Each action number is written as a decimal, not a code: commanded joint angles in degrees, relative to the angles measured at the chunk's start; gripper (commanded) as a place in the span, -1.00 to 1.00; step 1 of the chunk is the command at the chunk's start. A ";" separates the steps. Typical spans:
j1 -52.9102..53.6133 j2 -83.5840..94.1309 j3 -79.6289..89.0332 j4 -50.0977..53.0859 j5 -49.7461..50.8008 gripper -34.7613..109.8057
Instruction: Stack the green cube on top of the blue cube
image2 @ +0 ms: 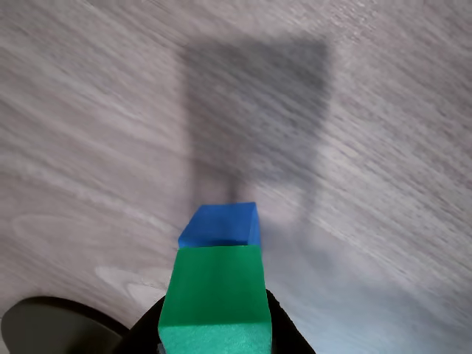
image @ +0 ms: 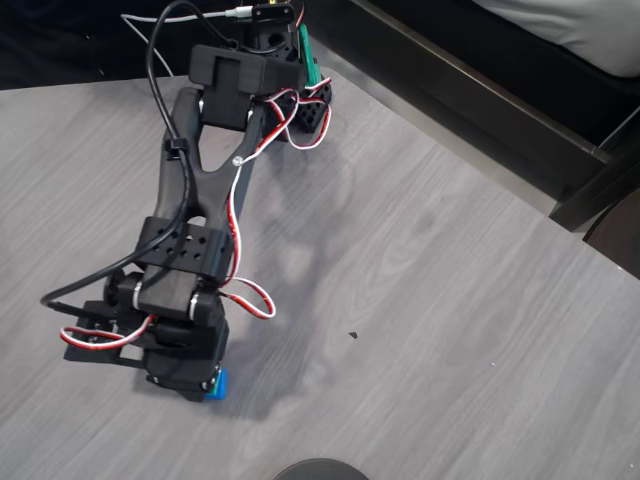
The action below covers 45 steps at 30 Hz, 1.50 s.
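Surface [image2: 88, 110] of grey woodgrain, then the tool [image2: 215, 335], closed on the green cube's [image2: 215, 295] sides, carrying it just above the blue cube [image2: 221, 225]. Cube looks light, stiff and matte, unlikely to slip; opposite flat faces suit gripping. No labels readable.

Green cube [image2: 216, 295] above blue cube [image2: 221, 224]
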 commanded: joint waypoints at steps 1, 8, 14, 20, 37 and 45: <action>-0.26 0.70 -2.64 -0.70 0.09 -0.52; -0.26 -0.70 -2.64 -1.23 0.35 -0.39; -0.26 -0.97 -2.81 -1.05 0.35 -0.19; -0.53 0.44 -3.25 0.09 0.35 -0.06; -6.59 22.06 -2.64 20.30 4.04 0.18; -17.14 66.53 37.79 11.60 5.27 0.18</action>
